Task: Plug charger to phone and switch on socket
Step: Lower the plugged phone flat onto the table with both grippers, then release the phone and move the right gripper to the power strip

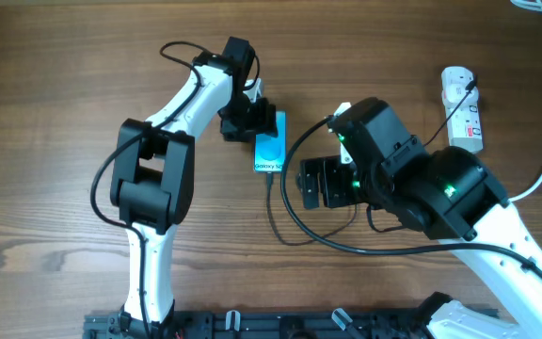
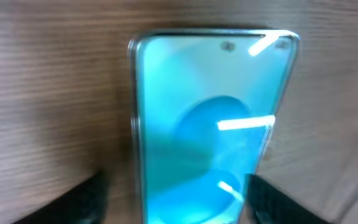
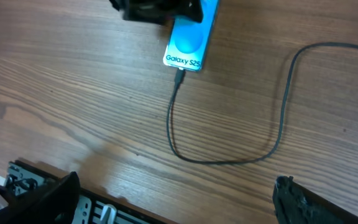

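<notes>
The spread left claw (image 2: pixel 178 202) straddles the slick-looking Galaxy phone (image 2: pixel 204 124) (grip its long edges); the right claw (image 3: pixel 173 190) gapes empty over the limp charger (image 3: pixel 222 162), best pinched at its connector (image 3: pixel 179 76).

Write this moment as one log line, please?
charger: tip at phone end | left gripper: astride phone | right gripper: open, empty | socket: untouched

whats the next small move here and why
Probably swing the open right gripper to the socket for its switch: the charger tip looks seated in the phone, and that gripper is empty.
</notes>
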Robot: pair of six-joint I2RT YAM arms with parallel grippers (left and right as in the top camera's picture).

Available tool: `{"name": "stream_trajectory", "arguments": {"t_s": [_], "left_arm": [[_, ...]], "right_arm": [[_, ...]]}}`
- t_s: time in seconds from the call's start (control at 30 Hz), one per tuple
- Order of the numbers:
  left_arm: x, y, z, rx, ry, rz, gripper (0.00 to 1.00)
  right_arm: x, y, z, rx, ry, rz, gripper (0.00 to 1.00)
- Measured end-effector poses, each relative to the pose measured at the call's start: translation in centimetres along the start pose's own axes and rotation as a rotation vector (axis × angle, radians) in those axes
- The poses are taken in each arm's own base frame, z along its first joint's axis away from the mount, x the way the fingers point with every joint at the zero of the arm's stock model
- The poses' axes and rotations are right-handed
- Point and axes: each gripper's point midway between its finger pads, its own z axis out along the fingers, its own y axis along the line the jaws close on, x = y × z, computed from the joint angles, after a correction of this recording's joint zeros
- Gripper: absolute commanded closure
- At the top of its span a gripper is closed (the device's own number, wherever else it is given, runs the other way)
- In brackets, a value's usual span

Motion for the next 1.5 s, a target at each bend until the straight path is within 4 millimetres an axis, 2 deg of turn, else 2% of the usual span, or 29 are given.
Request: {"name": "stream_trajectory", "arguments": {"t_s": [0.1, 0.2, 0.33, 0.4, 0.43, 0.5, 0.53, 0.6, 0.7, 0.83, 1.03, 1.1, 1.23, 1.3, 1.5], "left_arm": [[0.2, 0.6, -0.3, -0.043, 0.0, -0.024, 0.0], [0.4, 1.5, -0.6, -0.071, 0.003, -0.046, 0.0], [0.0, 2.7, -3.2, -0.101, -0.057, -0.096, 0.0], [-0.6, 2.2, -6.8, -0.086, -0.148, -0.108, 0.0], [-1.0, 1.5, -10.0, -0.063, -0.231, -0.102, 0.0], [-1.0, 0.6, -14.3, -0.034, -0.335, -0.09, 0.0], [-0.6, 0.0, -17.6, -0.017, -0.415, -0.08, 0.0], [0.3, -0.8, -22.2, 0.005, -0.529, -0.063, 0.0], [1.3, -1.3, -25.7, 0.014, -0.618, -0.051, 0.0], [1.4, -1.2, -26.1, 0.007, -0.631, -0.052, 0.0], [1.3, -1.0, -25.9, -0.004, -0.626, -0.058, 0.0], [1.3, -1.0, -25.9, -0.004, -0.627, -0.058, 0.0], [1.3, -1.0, -25.9, -0.004, -0.627, -0.058, 0.0], [1.3, -1.0, -25.9, -0.004, -0.627, -0.059, 0.0], [1.3, -1.0, -25.9, -0.003, -0.627, -0.061, 0.0]], "right_arm": [[-0.1, -0.4, 0.0, 0.025, -0.007, 0.011, 0.0], [-0.2, -2.1, -0.1, 0.115, -0.029, 0.065, 0.0], [-0.7, -3.3, -0.3, 0.166, -0.056, 0.1, 0.0], [-1.1, -4.4, -0.4, 0.192, -0.066, 0.13, 0.0], [-1.4, -5.4, -0.5, 0.21, -0.07, 0.159, 0.0], [-1.9, -7.1, -0.7, 0.227, -0.071, 0.197, 0.0], [-2.4, -8.7, -0.9, 0.24, -0.074, 0.233, 0.0], [-3.1, -11.5, -1.4, 0.266, -0.08, 0.298, 0.0], [-4.8, -16.9, -2.4, 0.333, -0.136, 0.433, 0.0], [-5.9, -23.4, -3.9, 0.422, -0.217, 0.596, 0.0], [-7.6, -29.9, -6.6, 0.52, -0.383, 0.72, 0.0], [-7.7, -32.0, -6.6, 0.548, -0.397, 0.76, 0.0], [-7.0, -36.8, -4.5, 0.597, -0.347, 0.846, 0.0], [-6.1, -39.6, -2.5, 0.619, -0.294, 0.894, 0.0], [-4.1, -44.7, 1.9, 0.643, -0.199, 0.958, 0.0]]}}
